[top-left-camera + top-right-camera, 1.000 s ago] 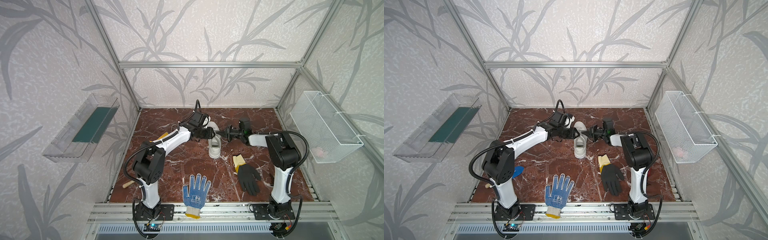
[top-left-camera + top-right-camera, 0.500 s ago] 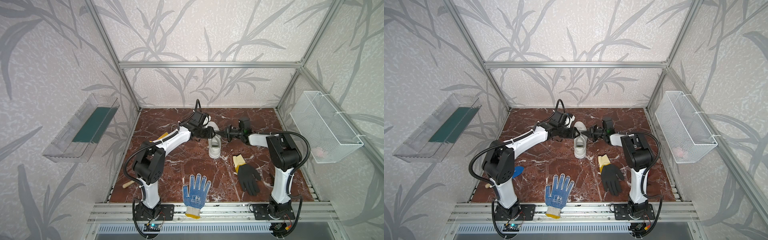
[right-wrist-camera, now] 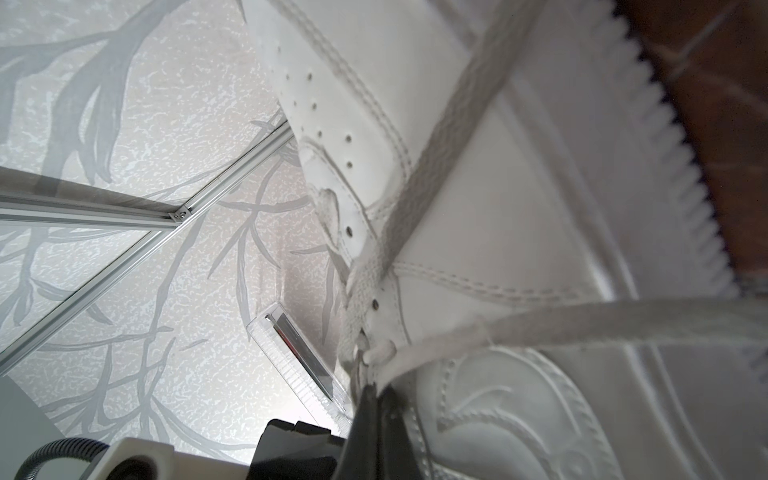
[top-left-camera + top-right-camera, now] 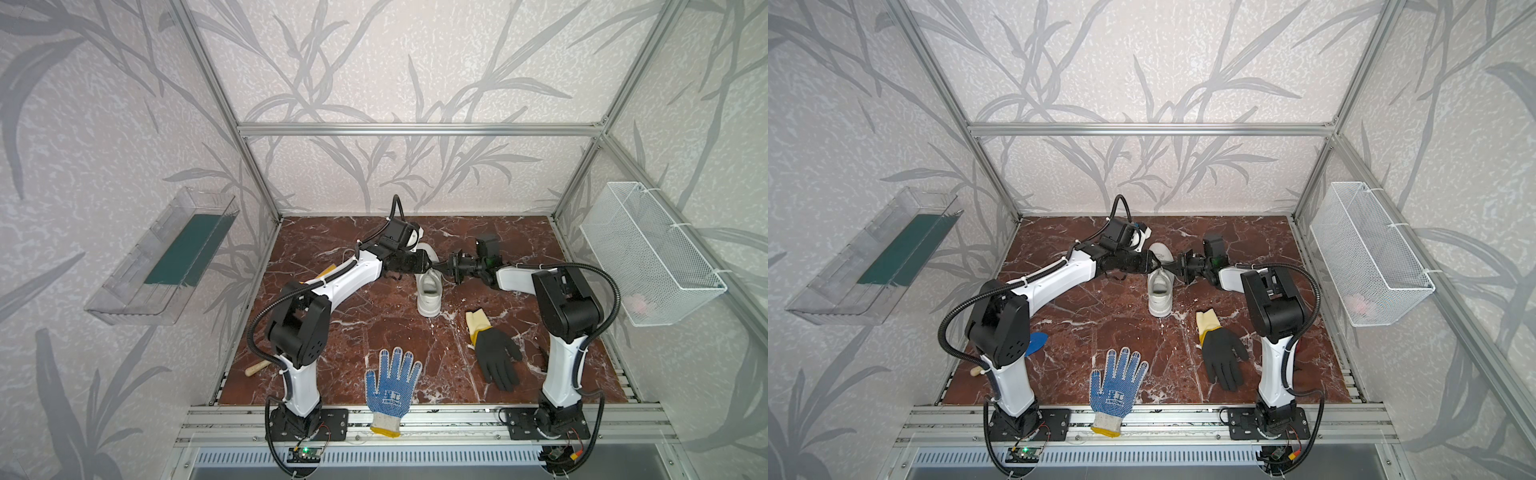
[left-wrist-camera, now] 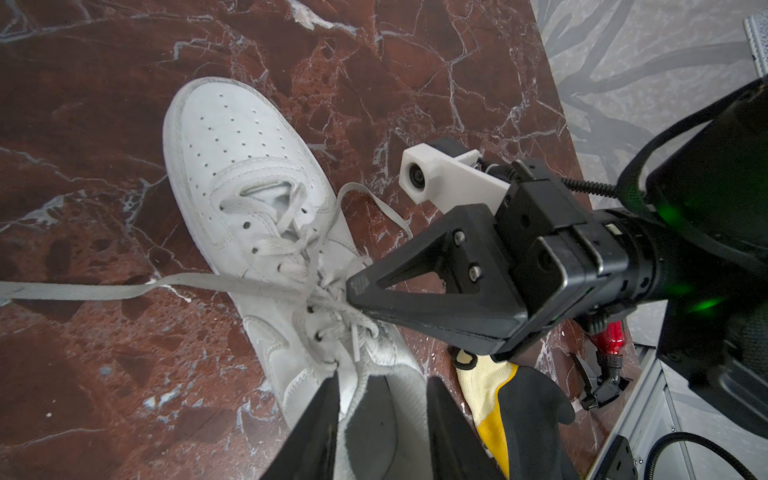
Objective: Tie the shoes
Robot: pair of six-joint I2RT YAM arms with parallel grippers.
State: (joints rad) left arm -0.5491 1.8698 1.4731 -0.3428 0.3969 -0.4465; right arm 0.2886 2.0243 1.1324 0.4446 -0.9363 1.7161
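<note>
The shoe, a white sneaker (image 4: 430,291) (image 4: 1160,296), lies mid-table with its toe toward the back wall. In the left wrist view its laces (image 5: 266,249) are loosely crossed and one lace end (image 5: 83,289) trails across the marble. My left gripper (image 5: 382,378) (image 4: 430,262) hovers over the shoe's collar with its jaws apart. A lace strand (image 5: 355,374) hangs beside one finger (image 5: 320,424). My right gripper (image 3: 376,388) (image 4: 451,266) comes in from the opposite side, shut on a lace (image 3: 419,353) at the top eyelets.
A blue-dotted glove (image 4: 392,382) lies near the front edge and a black glove with a yellow cuff (image 4: 494,357) lies to the right of the shoe. A wire basket (image 4: 648,253) hangs on the right wall and a clear tray (image 4: 166,257) on the left wall.
</note>
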